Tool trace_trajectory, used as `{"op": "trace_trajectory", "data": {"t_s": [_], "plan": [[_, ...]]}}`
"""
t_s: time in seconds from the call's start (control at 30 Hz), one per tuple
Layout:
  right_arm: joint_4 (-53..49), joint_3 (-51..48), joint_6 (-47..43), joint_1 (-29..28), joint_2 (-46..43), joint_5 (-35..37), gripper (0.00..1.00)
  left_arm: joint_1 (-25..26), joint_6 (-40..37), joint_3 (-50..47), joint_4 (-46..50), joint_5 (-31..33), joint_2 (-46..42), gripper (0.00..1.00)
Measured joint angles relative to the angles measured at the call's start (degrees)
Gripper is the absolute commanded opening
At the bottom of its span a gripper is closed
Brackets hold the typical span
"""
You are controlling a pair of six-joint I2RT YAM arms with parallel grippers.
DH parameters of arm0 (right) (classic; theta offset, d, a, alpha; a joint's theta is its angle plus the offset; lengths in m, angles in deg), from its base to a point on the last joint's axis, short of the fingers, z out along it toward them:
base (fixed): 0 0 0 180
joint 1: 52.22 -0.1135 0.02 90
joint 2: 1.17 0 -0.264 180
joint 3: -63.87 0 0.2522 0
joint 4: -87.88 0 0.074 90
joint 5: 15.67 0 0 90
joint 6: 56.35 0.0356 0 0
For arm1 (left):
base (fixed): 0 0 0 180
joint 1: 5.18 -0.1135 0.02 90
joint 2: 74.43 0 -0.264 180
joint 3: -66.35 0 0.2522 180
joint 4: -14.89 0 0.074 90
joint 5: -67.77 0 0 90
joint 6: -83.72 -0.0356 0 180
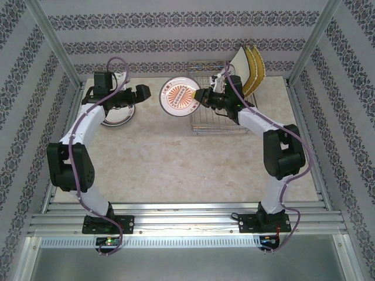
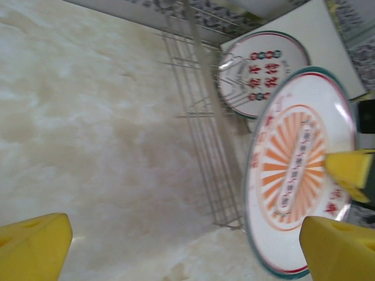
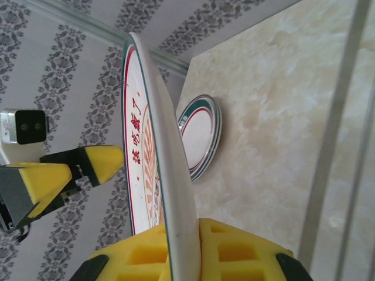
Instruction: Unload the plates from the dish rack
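You're in the middle of a hand-over. Your right gripper (image 1: pixel 202 96) is clenched on the right rim of a round sunburst plate (image 1: pixel 180 96), holding it in the air just left of the dish rack (image 1: pixel 220 117). Your left gripper (image 1: pixel 142 92) hangs just beside the plate's free rim, fully released and grasping nothing.

By my reading, the next move is to bring the left fingers (image 2: pixel 337 249) astride that free rim, one on each face, and clench before the right lets go. Then carry the plate to the stack of plates (image 1: pixel 114 114) on the counter (image 1: pixel 176 158) under the left arm.

The plate is tilted, with its orange face turned up toward the overhead camera and toward the left gripper. The right wrist camera sees it edge-on. Being round, it has no long axis; the diameter from held rim to free rim runs left to right.

A second round plate (image 2: pixel 261 70), a white square plate (image 2: pixel 328 41) and the yellow plates (image 1: pixel 256 67) wait in the rack.
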State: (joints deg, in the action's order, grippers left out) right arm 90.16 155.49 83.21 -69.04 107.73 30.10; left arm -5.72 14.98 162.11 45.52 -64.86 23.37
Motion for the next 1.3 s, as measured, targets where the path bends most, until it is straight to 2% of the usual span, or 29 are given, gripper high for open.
{"op": "trace_trajectory", "data": {"t_s": [0.17, 0.47, 0.6, 0.73, 0.8, 0.83, 0.9, 1.0, 1.03, 1.07, 1.3], "plan": [[1.4, 3.0, 2.6, -2.3, 3.2, -1.9, 0.0, 0.8, 4.8, -2.4, -6.6, -5.0, 1.7, 0.92], [4.7, 8.9, 6.2, -4.0, 6.5, -3.9, 0.0, 1.3, 7.7, -2.4, -9.8, -8.2, 2.7, 0.7], [4.9, 10.8, 6.9, -4.0, 7.7, -4.4, 0.0, 1.3, 8.4, -2.5, -10.4, -8.9, 2.9, 0.42], [4.7, 11.3, 7.3, -4.1, 8.2, -4.3, 0.0, 1.3, 9.4, -2.5, -11.8, -10.7, 3.0, 0.0], [5.2, 11.5, 6.9, -3.9, 8.7, -5.0, 0.0, 1.2, 11.4, -2.5, -12.3, -11.6, 3.0, 0.0], [5.2, 11.6, 6.8, -4.0, 8.9, -5.0, 0.05, 1.2, 12.2, -2.5, -12.3, -11.6, 3.2, 0.0], [4.7, 11.8, 6.7, -4.0, 9.0, -5.1, 0.22, 1.1, 12.7, -2.5, -12.7, -12.2, 3.5, 0.0], [2.3, 12.9, 6.1, -4.0, 9.0, -5.3, 0.67, 1.2, 12.4, -2.5, -13.3, -12.2, 3.8, 0.0], [1.7, 13.6, 5.8, -3.9, 9.0, -5.3, 0.92, 1.2, 12.4, -2.5, -13.2, -11.9, 3.9, 0.0], [1.2, 14.1, 5.5, -3.8, 9.0, -5.3, 0.98, 1.2, 12.4, -2.5, -13.3, -11.7, 4.0, 0.0], [-6.5, 15.3, -0.5, -0.3, 6.2, -3.7, 0.98, -1.7, 13.6, -4.0, -14.9, -11.1, 4.1, 0.0]]}}
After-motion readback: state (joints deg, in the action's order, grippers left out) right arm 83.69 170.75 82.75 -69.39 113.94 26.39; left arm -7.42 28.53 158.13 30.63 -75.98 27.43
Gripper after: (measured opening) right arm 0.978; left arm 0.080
